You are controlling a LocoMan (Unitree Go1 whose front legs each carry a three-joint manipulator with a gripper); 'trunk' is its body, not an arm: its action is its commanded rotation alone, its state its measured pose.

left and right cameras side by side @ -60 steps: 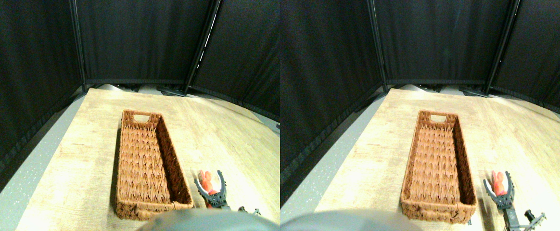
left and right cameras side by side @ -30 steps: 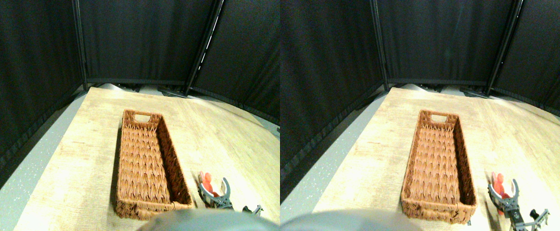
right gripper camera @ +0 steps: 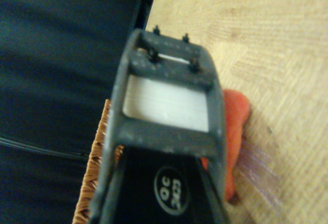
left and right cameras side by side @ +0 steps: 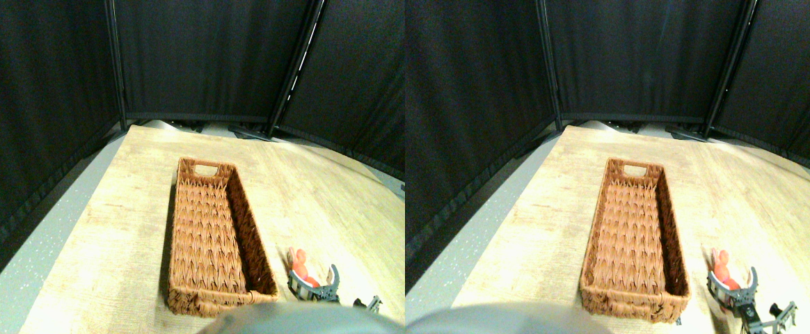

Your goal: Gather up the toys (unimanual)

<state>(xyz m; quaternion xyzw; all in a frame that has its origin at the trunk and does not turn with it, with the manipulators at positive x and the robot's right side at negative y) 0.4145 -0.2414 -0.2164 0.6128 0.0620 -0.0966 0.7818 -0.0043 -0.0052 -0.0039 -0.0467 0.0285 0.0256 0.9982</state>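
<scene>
My jaw's dark open frame (right gripper camera: 166, 126) fills the middle of the shot, a white panel (right gripper camera: 166, 103) showing through it and four small studs standing along its far end. A red-orange toy (right gripper camera: 234, 131) lies on the pale wood floor (right gripper camera: 266, 34) right against one side of the frame, partly hidden behind it. On the other side a strip of woven brown basket (right gripper camera: 95, 167) edges the frame, with dark curtain (right gripper camera: 56, 55) beyond it.
</scene>
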